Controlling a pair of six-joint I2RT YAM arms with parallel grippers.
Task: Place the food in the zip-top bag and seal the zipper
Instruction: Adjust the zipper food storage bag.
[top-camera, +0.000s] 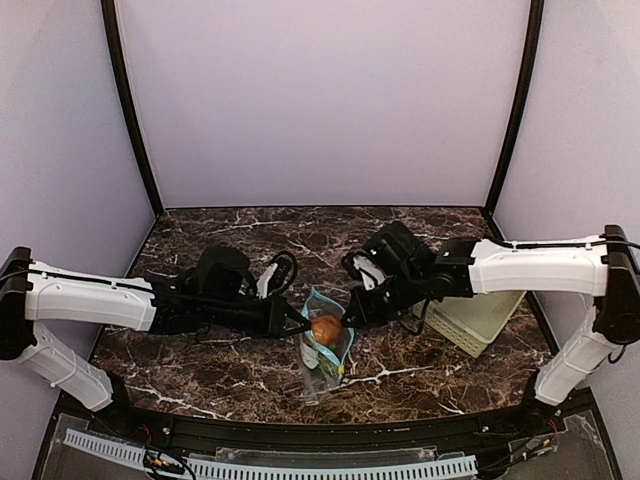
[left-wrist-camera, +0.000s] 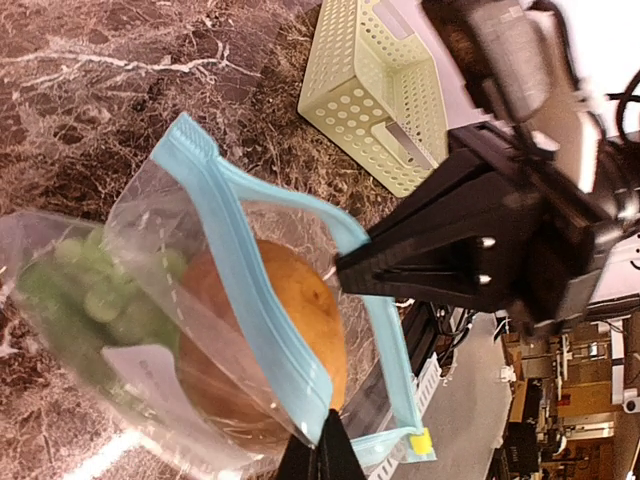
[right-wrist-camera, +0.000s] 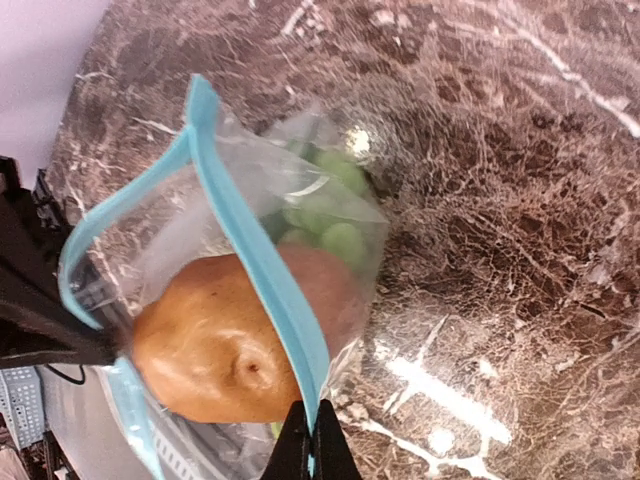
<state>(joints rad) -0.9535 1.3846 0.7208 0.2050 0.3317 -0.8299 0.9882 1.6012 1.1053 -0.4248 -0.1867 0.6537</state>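
— Our left gripper (left-wrist-camera: 320, 455) fills the near edge of its wrist view. What do we see?
— Its fingers are pressed together, pinching the blue zipper (left-wrist-camera: 250, 290) on one lip of the bag (top-camera: 322, 362).
— And our right gripper (right-wrist-camera: 305, 448)?
— Closed tight too, nipping the zipper's other lip. From above it meets the bag from two o'clock, the left one from nine o'clock.
— Where's the food?
— Inside the gaping bag. We see the potato (left-wrist-camera: 300, 310) between the lips, and the green vegetable (left-wrist-camera: 100, 290) deeper, at its nine o'clock in the left wrist view.
— Anything else?
— We see a basket (top-camera: 475, 320) at three o'clock of the bag, on the table (top-camera: 230, 240).
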